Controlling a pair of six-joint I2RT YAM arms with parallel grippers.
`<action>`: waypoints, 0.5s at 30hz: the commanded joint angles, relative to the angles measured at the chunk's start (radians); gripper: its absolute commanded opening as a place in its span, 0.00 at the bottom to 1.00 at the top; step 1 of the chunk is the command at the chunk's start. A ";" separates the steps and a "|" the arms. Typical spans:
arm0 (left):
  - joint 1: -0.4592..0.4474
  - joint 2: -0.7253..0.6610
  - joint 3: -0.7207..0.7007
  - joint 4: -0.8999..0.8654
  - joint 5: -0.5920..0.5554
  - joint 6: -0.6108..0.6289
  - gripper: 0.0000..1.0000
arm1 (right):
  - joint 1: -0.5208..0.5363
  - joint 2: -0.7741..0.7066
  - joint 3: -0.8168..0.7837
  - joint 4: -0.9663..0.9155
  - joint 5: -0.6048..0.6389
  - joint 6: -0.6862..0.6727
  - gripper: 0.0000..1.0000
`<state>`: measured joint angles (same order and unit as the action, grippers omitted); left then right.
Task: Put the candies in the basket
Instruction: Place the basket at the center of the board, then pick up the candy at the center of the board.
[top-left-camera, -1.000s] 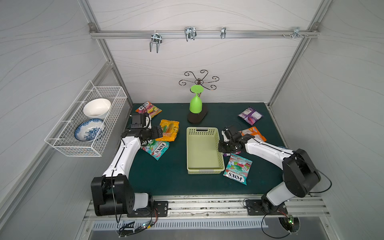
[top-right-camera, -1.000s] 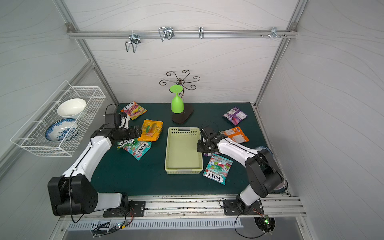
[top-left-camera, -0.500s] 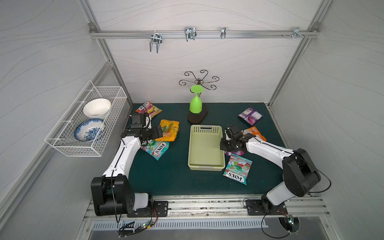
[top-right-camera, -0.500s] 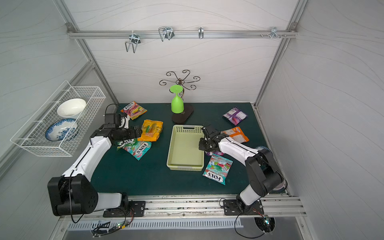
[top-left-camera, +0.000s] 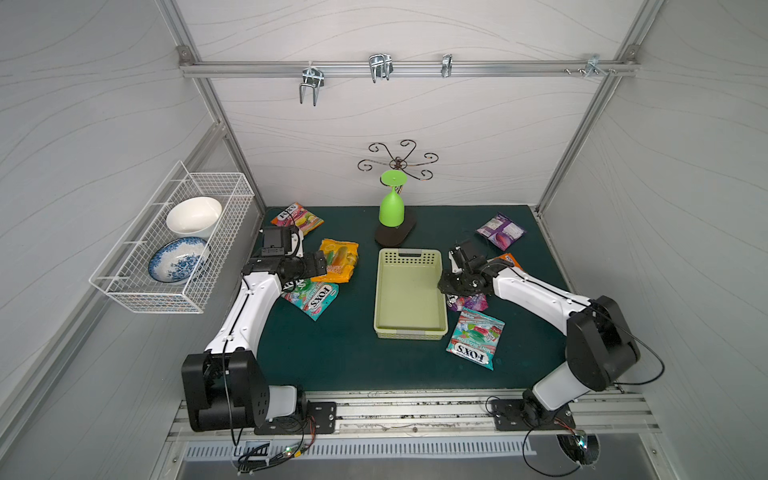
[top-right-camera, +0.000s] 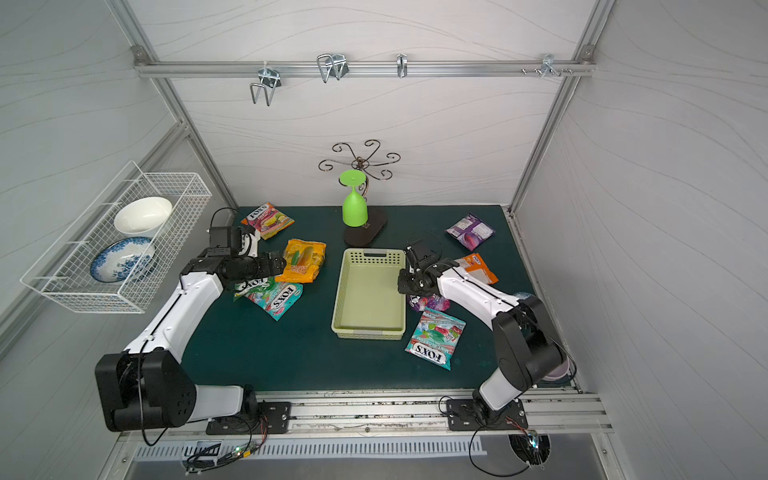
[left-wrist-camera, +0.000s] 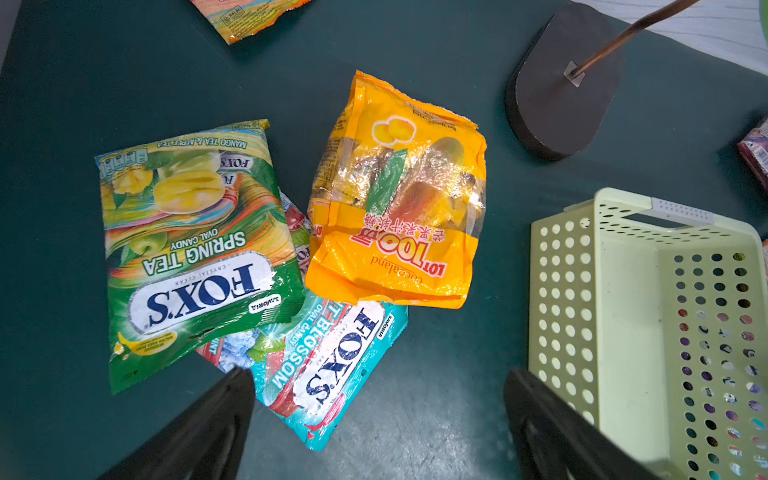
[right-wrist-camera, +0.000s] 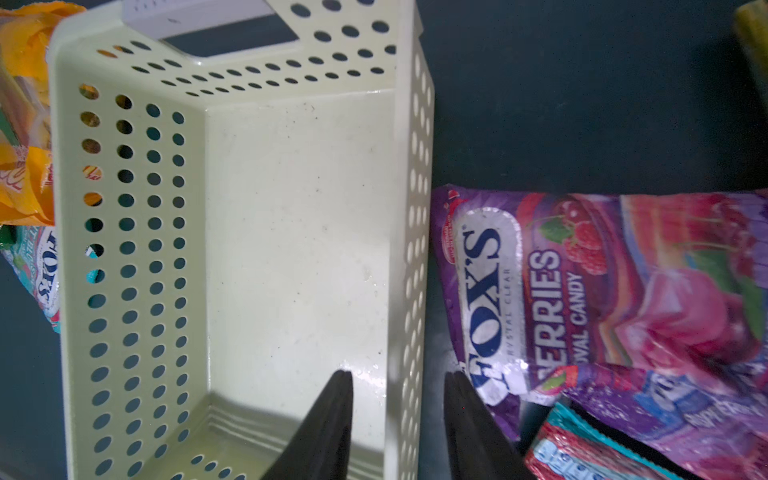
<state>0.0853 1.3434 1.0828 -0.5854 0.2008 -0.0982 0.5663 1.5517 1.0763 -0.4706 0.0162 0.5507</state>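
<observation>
The green basket (top-left-camera: 409, 259) sits on the desk (top-left-camera: 345, 357). The candies (top-left-camera: 473, 338) lie around it, a purple bag (right-wrist-camera: 582, 291) just beside its wall. The right end effector (right-wrist-camera: 397, 376) is partly open across that wall and seems to pinch nothing. The left end effector (left-wrist-camera: 378, 372) hangs wide open, empty, near a yellow bag (left-wrist-camera: 399, 195).

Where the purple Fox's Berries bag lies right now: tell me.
In a top view the Berries bag lies beside the basket, along its right long wall, partly hidden under the right arm, with the teal mint bag just nearer the robot.
</observation>
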 joint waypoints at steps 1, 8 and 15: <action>0.005 0.000 0.038 0.015 0.032 0.011 0.98 | -0.045 -0.060 0.017 -0.088 0.005 -0.050 0.45; 0.005 -0.005 0.047 0.010 0.073 0.023 0.98 | -0.191 -0.149 -0.038 -0.124 -0.050 -0.086 0.53; 0.004 -0.010 0.043 0.002 0.175 0.076 0.98 | -0.367 -0.162 -0.109 -0.106 -0.196 -0.090 0.59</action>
<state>0.0853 1.3434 1.0863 -0.5892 0.3000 -0.0647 0.2386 1.4036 0.9981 -0.5587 -0.0978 0.4747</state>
